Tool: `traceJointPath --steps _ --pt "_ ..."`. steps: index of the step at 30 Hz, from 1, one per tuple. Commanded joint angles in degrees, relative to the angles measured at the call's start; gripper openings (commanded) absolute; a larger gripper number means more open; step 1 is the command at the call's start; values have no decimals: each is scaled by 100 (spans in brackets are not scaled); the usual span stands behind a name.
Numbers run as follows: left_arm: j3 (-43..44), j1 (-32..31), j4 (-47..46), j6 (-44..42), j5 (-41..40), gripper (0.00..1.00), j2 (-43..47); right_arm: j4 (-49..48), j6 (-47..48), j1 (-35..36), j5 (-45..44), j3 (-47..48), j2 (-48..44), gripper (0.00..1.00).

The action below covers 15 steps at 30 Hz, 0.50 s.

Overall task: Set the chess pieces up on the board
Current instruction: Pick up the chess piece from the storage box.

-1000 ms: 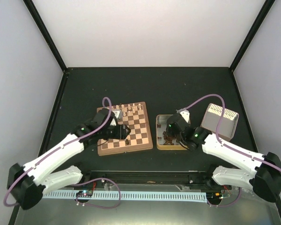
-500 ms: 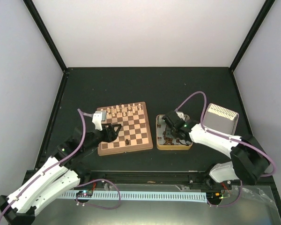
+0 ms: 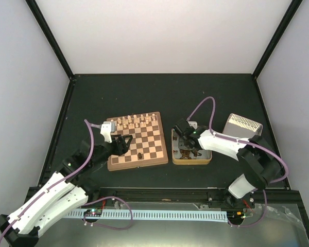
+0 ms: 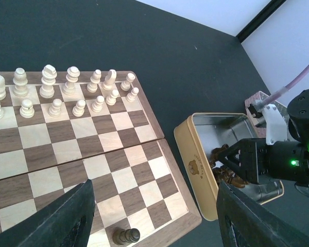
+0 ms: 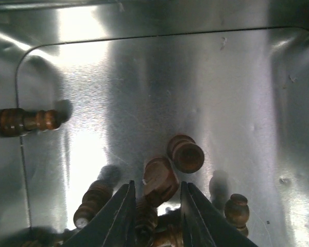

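Observation:
The board (image 3: 136, 164) lies left of centre, with pale chessmen (image 3: 136, 122) along its far rows. One dark chess piece (image 3: 139, 154) (image 4: 125, 236) stands on a near-edge square. My left gripper (image 3: 125, 142) (image 4: 155, 188) hovers open and empty over the board's near left part. My right gripper (image 3: 188, 146) (image 5: 156, 185) reaches down into the metal tin (image 3: 191, 161). Its fingers close in on either side of a dark piece (image 5: 160, 179) lying among other dark pieces (image 5: 186, 154).
The tin's gold wall (image 4: 195, 154) stands just right of the board, dark pieces (image 4: 224, 169) heaped inside. Its lid (image 3: 242, 126) lies further right. More loose dark pieces (image 5: 26, 122) lie on the tin's shiny floor. White walls edge the dark table.
My left arm has drawn back from the board toward the near left and opened wider, leaving the dark piece standing. The right gripper's jaws have narrowed inside the tin.

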State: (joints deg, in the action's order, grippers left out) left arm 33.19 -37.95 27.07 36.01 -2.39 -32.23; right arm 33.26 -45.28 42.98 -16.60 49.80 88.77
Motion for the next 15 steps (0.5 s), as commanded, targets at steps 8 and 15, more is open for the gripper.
traceJointPath --steps 8,15 --pt "37 30 32 -111 -162 67 -13 76 -24 -26 -639 241 288 21" --pt "52 29 113 -121 -235 66 -4 162 -21 -24 -827 313 211 7"
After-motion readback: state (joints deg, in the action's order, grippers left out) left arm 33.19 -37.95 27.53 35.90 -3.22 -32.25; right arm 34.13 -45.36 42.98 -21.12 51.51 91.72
